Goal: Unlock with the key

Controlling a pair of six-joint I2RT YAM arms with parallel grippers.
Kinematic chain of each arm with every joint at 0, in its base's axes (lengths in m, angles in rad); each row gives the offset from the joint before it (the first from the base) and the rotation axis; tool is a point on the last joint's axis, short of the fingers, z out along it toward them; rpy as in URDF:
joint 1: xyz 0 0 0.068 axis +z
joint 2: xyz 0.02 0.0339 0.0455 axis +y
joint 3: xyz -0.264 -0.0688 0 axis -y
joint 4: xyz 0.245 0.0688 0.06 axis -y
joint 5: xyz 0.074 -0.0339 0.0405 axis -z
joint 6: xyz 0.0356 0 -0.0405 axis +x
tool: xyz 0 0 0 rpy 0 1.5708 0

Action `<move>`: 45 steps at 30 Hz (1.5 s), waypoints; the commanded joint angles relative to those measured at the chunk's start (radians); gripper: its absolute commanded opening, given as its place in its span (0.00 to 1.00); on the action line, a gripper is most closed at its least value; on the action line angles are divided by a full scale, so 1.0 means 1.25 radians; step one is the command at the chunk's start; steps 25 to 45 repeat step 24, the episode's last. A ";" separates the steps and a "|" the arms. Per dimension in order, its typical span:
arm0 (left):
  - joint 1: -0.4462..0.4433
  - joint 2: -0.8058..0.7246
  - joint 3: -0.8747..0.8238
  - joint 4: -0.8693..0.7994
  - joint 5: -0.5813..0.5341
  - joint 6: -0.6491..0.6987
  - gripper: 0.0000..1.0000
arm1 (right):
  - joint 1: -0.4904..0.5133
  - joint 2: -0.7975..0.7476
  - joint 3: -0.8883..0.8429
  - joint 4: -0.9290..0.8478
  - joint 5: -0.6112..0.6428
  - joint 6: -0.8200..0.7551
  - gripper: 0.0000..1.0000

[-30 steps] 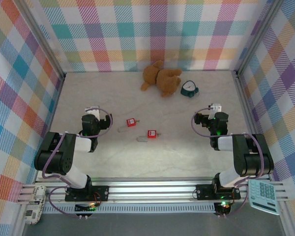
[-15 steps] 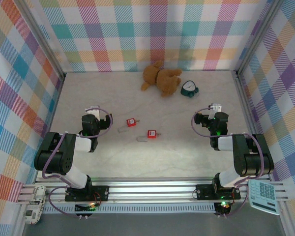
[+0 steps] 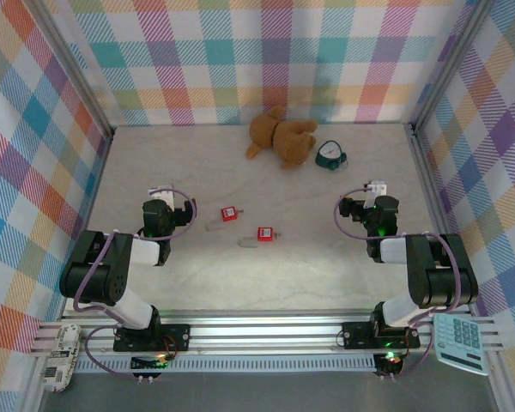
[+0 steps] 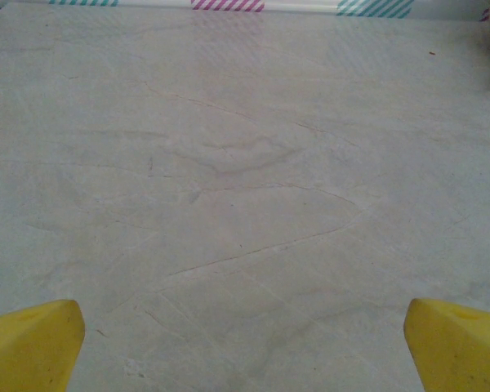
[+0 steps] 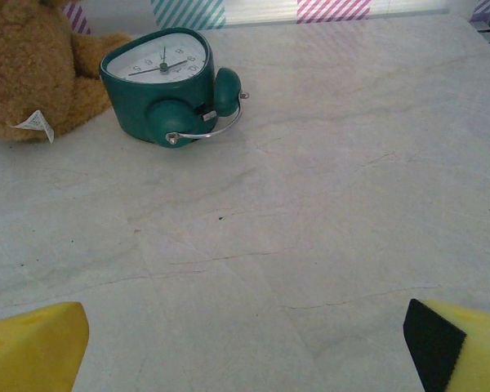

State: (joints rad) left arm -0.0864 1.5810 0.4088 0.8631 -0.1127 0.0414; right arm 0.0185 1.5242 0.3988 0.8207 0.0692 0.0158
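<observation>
On the pale table (image 3: 154,283), the left gripper (image 4: 245,347) near the left edge and the right gripper (image 5: 245,347) near the right edge both gape wide, holding nothing. A teddy bear (image 3: 281,137) and a green alarm clock (image 3: 330,154) lie by the far edge. Near the middle, a small key sticks out of the right end of one red padlock (image 3: 265,233), and a similar key sticks out of another padlock (image 3: 230,214).

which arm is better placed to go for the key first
Left, probably: the open left gripper sits much nearer the red padlocks and the keys in them than the right gripper.
</observation>
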 commanded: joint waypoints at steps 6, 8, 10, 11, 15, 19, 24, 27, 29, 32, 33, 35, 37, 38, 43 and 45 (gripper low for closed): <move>0.007 0.000 0.001 0.004 0.014 0.003 1.00 | -0.003 0.007 0.009 0.004 -0.011 0.008 0.99; 0.008 0.000 0.001 0.003 0.014 0.003 1.00 | -0.002 0.007 0.009 0.004 -0.011 0.008 0.99; 0.008 0.000 0.001 0.003 0.014 0.003 1.00 | -0.003 0.007 0.009 0.005 -0.011 0.008 0.99; 0.007 0.000 0.001 0.003 0.014 0.002 1.00 | -0.004 0.007 0.009 0.005 -0.011 0.008 0.99; 0.008 0.001 0.003 -0.001 0.030 0.008 1.00 | -0.001 0.007 0.009 0.005 -0.010 0.008 0.99; 0.008 0.002 0.003 -0.001 0.029 0.008 1.00 | -0.002 0.008 0.009 0.004 -0.011 0.008 0.99; 0.007 0.001 0.002 0.003 0.028 0.008 1.00 | -0.001 0.007 0.009 0.003 -0.011 0.008 0.99; 0.007 0.001 0.002 0.003 0.028 0.008 1.00 | -0.001 0.007 0.009 0.003 -0.011 0.008 0.99; 0.007 0.001 0.002 0.003 0.028 0.008 1.00 | -0.001 0.007 0.009 0.003 -0.011 0.008 0.99; 0.007 0.001 0.002 0.003 0.028 0.008 1.00 | -0.001 0.007 0.009 0.003 -0.011 0.008 0.99; 0.007 0.001 0.002 0.003 0.028 0.008 1.00 | -0.001 0.007 0.009 0.003 -0.011 0.008 0.99; 0.007 0.001 0.002 0.003 0.028 0.008 1.00 | -0.001 0.007 0.009 0.003 -0.011 0.008 0.99; 0.007 0.001 0.002 0.003 0.028 0.008 1.00 | -0.001 0.007 0.009 0.003 -0.011 0.008 0.99; 0.007 0.001 0.002 0.003 0.028 0.008 1.00 | -0.001 0.007 0.009 0.003 -0.011 0.008 0.99; 0.007 0.001 0.002 0.003 0.028 0.008 1.00 | -0.001 0.007 0.009 0.003 -0.011 0.008 0.99; 0.007 0.001 0.002 0.003 0.028 0.008 1.00 | -0.001 0.007 0.009 0.003 -0.011 0.008 0.99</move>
